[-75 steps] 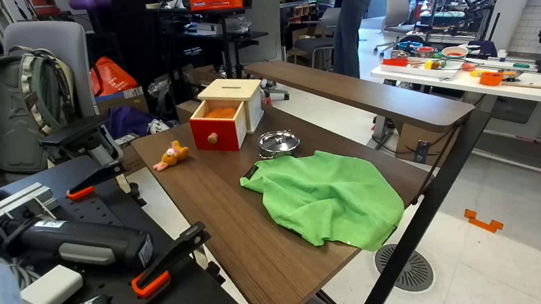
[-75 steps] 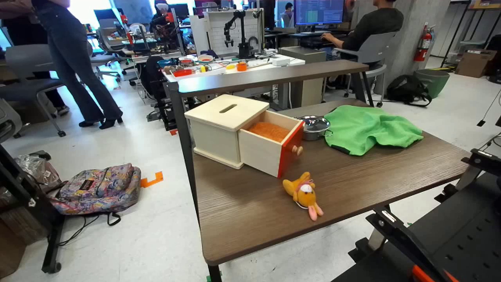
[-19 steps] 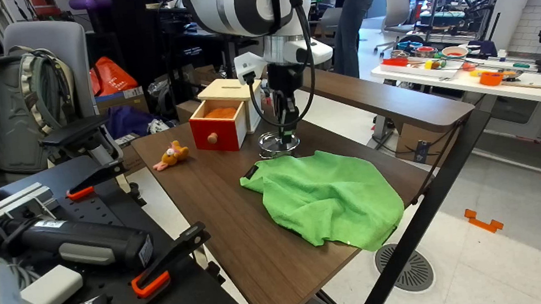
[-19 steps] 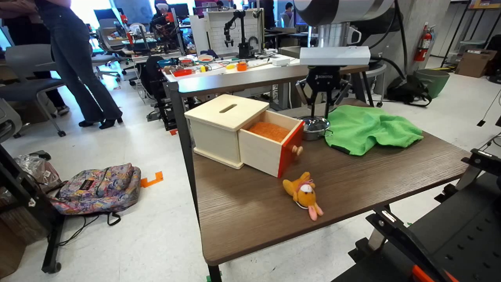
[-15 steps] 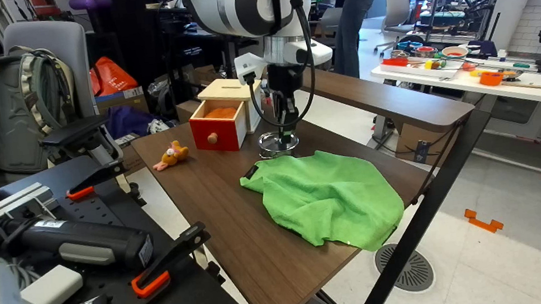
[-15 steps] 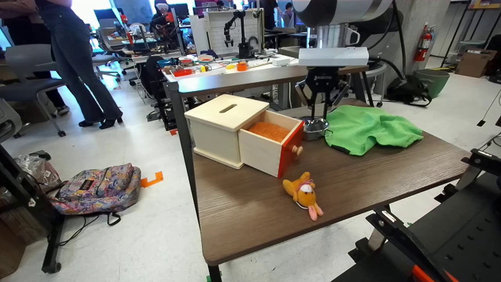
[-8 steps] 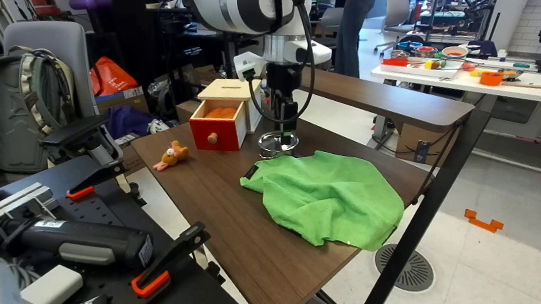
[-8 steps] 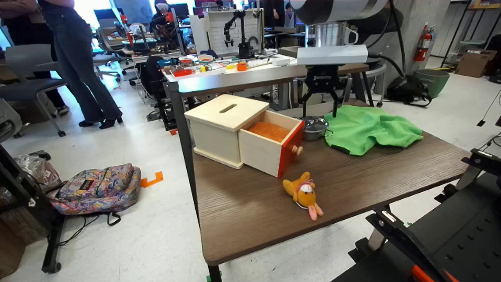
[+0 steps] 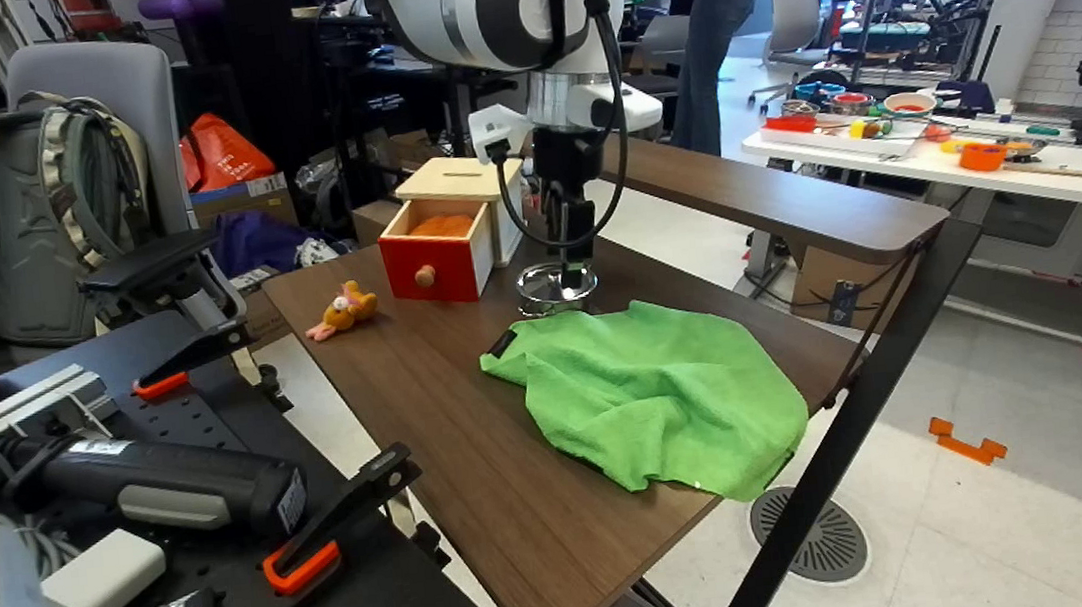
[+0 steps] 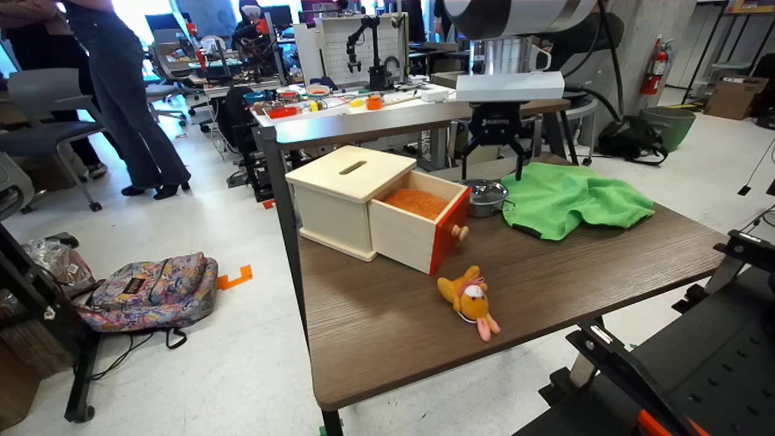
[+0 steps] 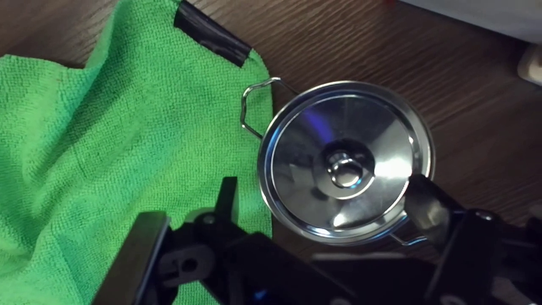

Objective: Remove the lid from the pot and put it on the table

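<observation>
The gripper [image 10: 491, 172] points down over the pot [image 10: 484, 211], & its two fingers [image 11: 425, 203] are wide apart now. Abt 1 sec ago they were close together above the lid [image 11: 302, 182], so that's the big change. Since abt 5 secs ago the arm [image 9: 510, 5] has come into both exterior views.

The lid is still flat on top of the pot, w/ its shiny knob [image 11: 346, 173] sticking up. In the wrist view, one finger covers a bit of the lid's edge & the other is in front of the green cloth [image 11: 169, 140]. Can't tell if they touch anything.

The pot sits on the brown table [image 10: 387, 345], in abt the same spot as before, btwn the wood box [image 10: 333, 218] & the cloth. One pot handle [image 11: 244, 103] pokes out over the cloth's edge.

The box's drawer [image 10: 402, 239] is pulled out, w/ orange stuff [image 10: 416, 203] inside, same as before. An orange & pink toy [image 10: 469, 297] lies near it, also same spot. Behind, a person in jeans [image 9: 717, 64] has moved a tiny bit.
</observation>
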Robot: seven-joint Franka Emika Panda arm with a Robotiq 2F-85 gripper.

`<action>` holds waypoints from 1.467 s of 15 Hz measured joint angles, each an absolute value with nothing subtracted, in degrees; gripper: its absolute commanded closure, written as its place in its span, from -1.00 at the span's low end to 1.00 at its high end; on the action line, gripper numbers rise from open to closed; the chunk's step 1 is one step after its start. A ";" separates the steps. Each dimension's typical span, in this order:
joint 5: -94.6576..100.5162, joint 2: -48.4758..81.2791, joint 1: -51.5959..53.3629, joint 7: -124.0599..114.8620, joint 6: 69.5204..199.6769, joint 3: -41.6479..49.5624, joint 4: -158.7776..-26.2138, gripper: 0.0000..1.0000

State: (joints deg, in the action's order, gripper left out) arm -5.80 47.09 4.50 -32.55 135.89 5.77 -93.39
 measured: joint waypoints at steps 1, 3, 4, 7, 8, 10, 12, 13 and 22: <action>-6.06 47.25 4.50 -32.59 135.86 5.75 -93.33 -1.00; -6.35 47.59 4.50 -32.86 135.77 5.74 -93.27 -0.96; -6.59 47.83 4.50 -32.99 135.69 5.72 -93.16 -0.47; -7.53 48.56 4.49 -33.06 134.83 5.61 -92.53 -0.24; -7.93 48.69 4.49 -33.07 134.51 5.57 -92.37 -0.05; -8.52 48.78 4.49 -33.07 133.94 5.51 -91.94 0.27; -8.58 48.79 4.49 -33.15 133.73 5.50 -91.53 0.53; -8.58 48.79 4.49 -33.19 133.69 5.50 -91.32 0.70; -8.58 48.51 4.45 -33.22 133.67 5.53 -89.84 0.90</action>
State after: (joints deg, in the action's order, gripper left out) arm -8.58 48.51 4.45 -33.22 133.67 5.53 -89.84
